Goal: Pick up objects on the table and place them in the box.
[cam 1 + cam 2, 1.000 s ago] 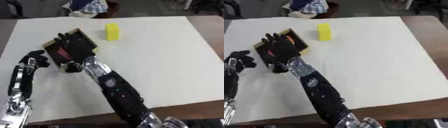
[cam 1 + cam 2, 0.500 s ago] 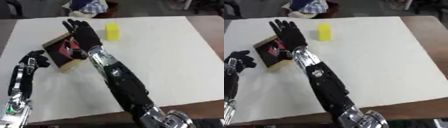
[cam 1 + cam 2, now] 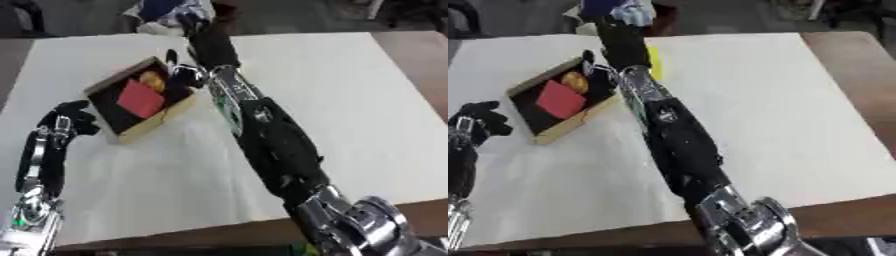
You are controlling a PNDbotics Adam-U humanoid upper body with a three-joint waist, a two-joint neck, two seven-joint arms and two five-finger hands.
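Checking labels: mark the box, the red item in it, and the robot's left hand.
box (image 3: 150,129): left eye view, on its tan near wall.
red item (image 3: 140,97): left eye view, middle of its red face.
left hand (image 3: 72,116): left eye view, on the curled black fingers.

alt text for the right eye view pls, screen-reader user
The robot's right hand reaches across a white table to a yellow block, beside an open box holding a red item. The left hand rests curled at the left edge.
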